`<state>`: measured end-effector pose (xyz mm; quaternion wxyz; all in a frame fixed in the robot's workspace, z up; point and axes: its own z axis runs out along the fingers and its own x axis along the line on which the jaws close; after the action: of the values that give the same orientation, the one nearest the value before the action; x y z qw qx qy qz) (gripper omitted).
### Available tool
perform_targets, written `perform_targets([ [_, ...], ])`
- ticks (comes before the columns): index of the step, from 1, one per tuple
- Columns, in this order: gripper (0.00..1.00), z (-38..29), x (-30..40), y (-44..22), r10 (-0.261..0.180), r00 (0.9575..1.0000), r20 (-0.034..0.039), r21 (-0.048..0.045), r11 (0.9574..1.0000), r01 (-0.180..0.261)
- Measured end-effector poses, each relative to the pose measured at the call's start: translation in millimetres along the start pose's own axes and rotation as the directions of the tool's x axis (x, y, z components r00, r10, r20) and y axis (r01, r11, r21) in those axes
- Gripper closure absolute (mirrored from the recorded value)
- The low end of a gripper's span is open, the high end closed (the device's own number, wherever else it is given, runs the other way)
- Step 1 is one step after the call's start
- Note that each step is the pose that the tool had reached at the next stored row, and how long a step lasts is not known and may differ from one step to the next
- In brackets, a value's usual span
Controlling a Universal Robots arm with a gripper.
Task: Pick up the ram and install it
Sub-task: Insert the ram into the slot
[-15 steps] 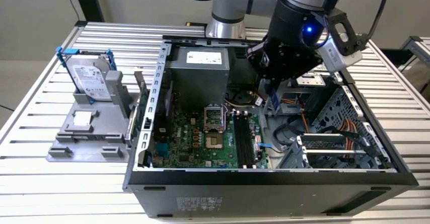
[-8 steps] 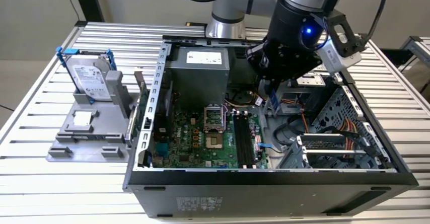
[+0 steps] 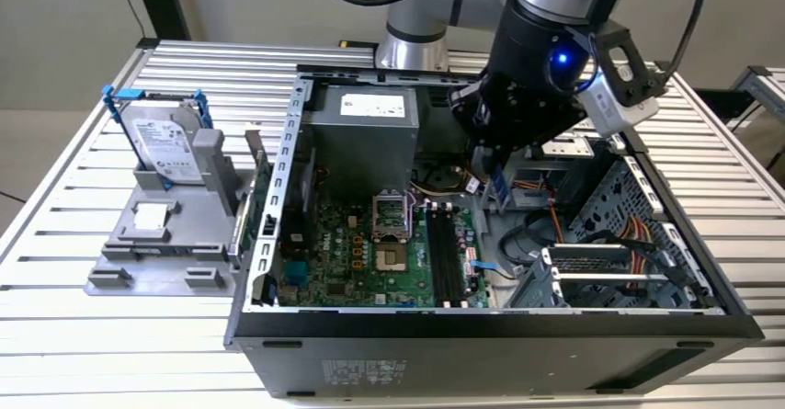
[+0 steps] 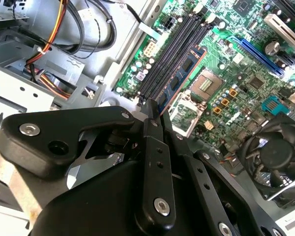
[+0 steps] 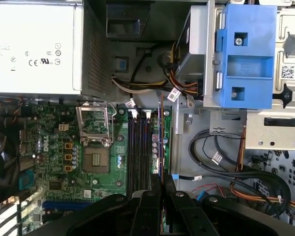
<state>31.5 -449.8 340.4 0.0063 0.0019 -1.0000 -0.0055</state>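
My gripper (image 3: 497, 177) hangs inside the open computer case (image 3: 491, 322), above the motherboard (image 3: 356, 262). It is shut on the ram (image 4: 183, 74), a thin bluish circuit-board stick pinched near its middle between the fingertips (image 4: 153, 112). In the first wrist view the ram (image 5: 161, 132) shows edge-on, running parallel to the long black slots (image 5: 137, 147) and just beside them. In the exterior view the ram (image 3: 502, 191) pokes down below the gripper, above and behind the slots (image 3: 444, 253). Whether the stick touches the board I cannot tell.
A grey power supply (image 3: 362, 129) sits at the back of the case, with the processor socket (image 3: 386, 216) beside the slots. Cables (image 3: 613, 234) and drive bays fill the exterior view's right. A hard drive in a blue frame (image 3: 165, 147) stands on a grey holder outside the case.
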Motion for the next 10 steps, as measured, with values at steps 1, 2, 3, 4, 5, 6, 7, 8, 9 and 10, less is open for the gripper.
perform_targets([
  [1,1.00,0.2,0.0,0.0,0.000,1.0000,0.0000,0.0000,1.0000,0.000],
  [2,1.00,0.5,0.0,0.0,0.000,1.0000,0.0000,0.0001,1.0000,0.000],
  [3,1.00,0.7,0.0,0.0,0.000,1.0000,0.0000,0.0001,1.0000,0.000],
  [4,1.00,0.9,0.1,0.0,0.000,1.0000,0.0000,0.0002,1.0000,0.000],
  [5,1.00,1.1,0.1,0.0,0.000,1.0000,0.0000,0.0003,1.0000,0.000],
  [6,1.00,1.3,0.1,0.0,0.000,1.0000,0.0000,0.0003,1.0000,0.000],
  [7,1.00,1.5,0.1,0.0,0.000,1.0000,0.0000,0.0003,1.0000,0.000],
  [8,1.00,1.7,0.0,0.0,0.000,1.0000,0.0000,0.0004,1.0000,0.000],
  [9,1.00,1.9,0.0,0.0,0.000,1.0000,0.0000,0.0004,1.0000,0.000],
  [10,1.00,2.1,0.0,0.0,0.000,1.0000,0.0000,0.0005,1.0000,0.000],
])
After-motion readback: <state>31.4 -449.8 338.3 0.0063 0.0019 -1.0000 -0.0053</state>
